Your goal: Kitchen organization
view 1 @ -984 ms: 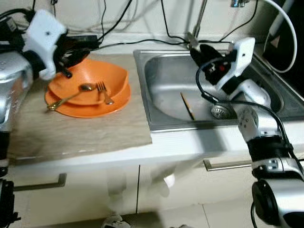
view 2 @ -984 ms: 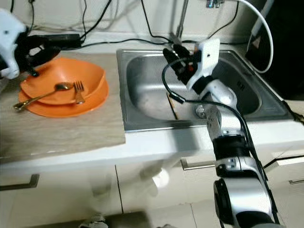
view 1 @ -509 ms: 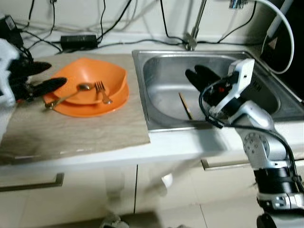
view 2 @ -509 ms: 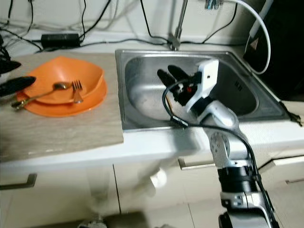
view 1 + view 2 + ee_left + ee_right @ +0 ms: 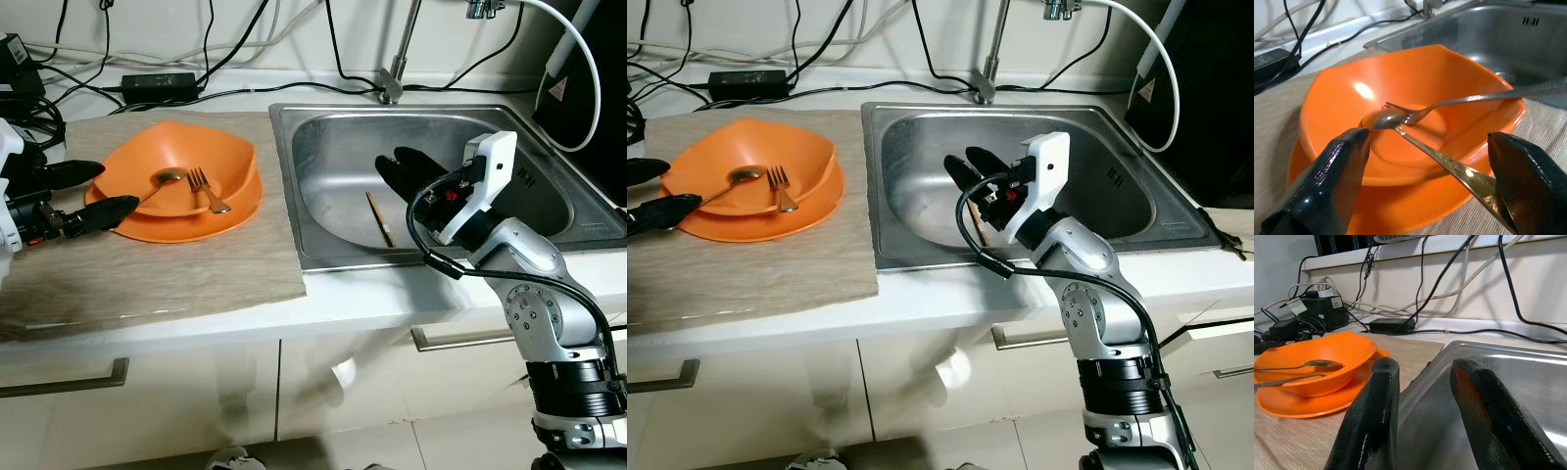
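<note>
both grippers have pulled back: left gripper [image 5: 83, 191], fingers apart and empty, now sits beside the orange bowl [image 5: 186, 171] holding spoon [image 5: 1415, 142] and fork [image 5: 206, 191]; right gripper [image 5: 404, 171], parted, hangs over the sink [image 5: 549, 186], chopstick [image 5: 378, 217] untouched.

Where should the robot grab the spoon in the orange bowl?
Probably by the handle. The spoon rests its head in the bowl, and its handle sticks out over the rim toward the left gripper, which is open there. Coming from that side, the fingers could close across the thin handle, clear of the fork.
</note>
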Tool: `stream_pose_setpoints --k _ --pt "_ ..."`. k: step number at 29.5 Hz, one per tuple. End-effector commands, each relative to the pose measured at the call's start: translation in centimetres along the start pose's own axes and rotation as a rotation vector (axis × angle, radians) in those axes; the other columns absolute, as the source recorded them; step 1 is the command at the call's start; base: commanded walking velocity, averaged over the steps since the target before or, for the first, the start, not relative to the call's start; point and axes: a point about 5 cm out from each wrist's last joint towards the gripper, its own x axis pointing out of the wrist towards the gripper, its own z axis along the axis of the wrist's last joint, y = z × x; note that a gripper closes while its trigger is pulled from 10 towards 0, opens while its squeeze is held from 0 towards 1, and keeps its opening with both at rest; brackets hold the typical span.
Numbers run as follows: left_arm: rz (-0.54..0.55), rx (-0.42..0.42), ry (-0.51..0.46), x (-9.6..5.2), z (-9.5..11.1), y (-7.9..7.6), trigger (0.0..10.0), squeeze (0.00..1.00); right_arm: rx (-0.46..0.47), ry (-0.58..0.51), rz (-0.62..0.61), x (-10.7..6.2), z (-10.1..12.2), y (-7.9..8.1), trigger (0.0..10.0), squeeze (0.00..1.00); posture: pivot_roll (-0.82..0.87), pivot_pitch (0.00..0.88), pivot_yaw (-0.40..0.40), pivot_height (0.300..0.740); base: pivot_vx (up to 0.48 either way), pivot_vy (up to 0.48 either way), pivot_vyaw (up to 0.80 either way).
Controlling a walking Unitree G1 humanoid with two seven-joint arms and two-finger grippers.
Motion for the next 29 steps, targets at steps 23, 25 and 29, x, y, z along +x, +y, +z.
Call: stream_pose_setpoints --k 23,25,29 --pt "-0.172 -0.006 0.088 -0.1 0.6 -3.7 10.0 0.0 -0.016 0.024 0.004 -0.6 0.1 0.3 10.0 0.0 0.05 0.037 -0.068 0.74 0.0 0.0 0.0" --pt "-0.112 0.026 0.132 0.0 -0.1 -3.2 10.0 0.0 -0.019 0.026 0.005 -0.6 0.1 0.3 10.0 0.0 0.05 0.034 -0.069 0.74 0.0 0.0 0.0" --pt "-0.068 0.056 0.127 0.1 -0.1 -2.9 10.0 0.0 -0.022 0.026 0.006 -0.6 0.1 0.3 10.0 0.0 0.05 0.032 -0.069 0.74 0.0 0.0 0.0"
